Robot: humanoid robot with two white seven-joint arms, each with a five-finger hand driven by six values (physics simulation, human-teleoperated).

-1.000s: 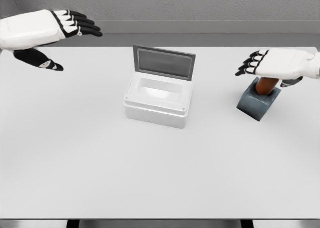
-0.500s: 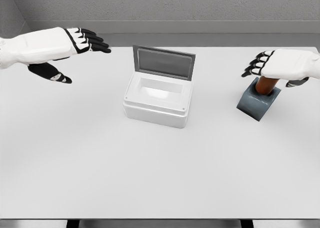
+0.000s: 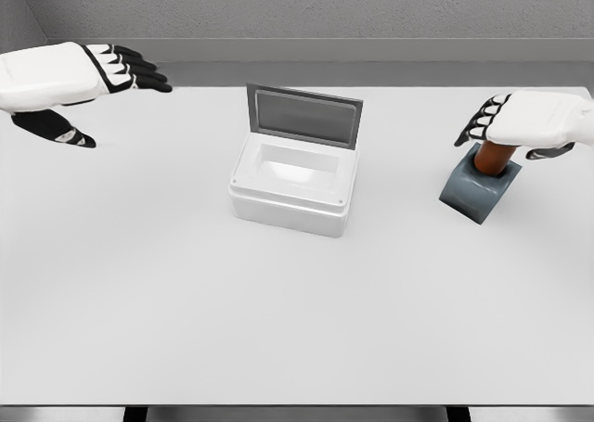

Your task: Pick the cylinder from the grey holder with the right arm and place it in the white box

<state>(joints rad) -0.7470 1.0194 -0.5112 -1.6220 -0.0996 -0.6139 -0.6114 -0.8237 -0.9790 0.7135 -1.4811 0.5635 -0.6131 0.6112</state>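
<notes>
A brown cylinder [image 3: 492, 159] stands upright in the grey holder [image 3: 477, 192] at the right of the table. My right hand [image 3: 512, 136] sits directly over the cylinder's top and hides it. Its fingers [image 3: 479, 121] are bent loosely to the left and the thumb [image 3: 548, 151] is on the right, with no closed grasp visible. The white box [image 3: 295, 183] stands mid-table with its lid [image 3: 303, 115] raised at the back and its inside bare. My left hand [image 3: 113, 105] hovers open at the far upper left, fingers stretched out.
The white table [image 3: 278, 311] spreads wide in front of the box and holder. A grey wall runs along the back edge. The holder stands close to the table's right edge.
My right hand has shifted slightly right over the cylinder, its fingers bending more. The left hand swung right, then drew back to the left.
</notes>
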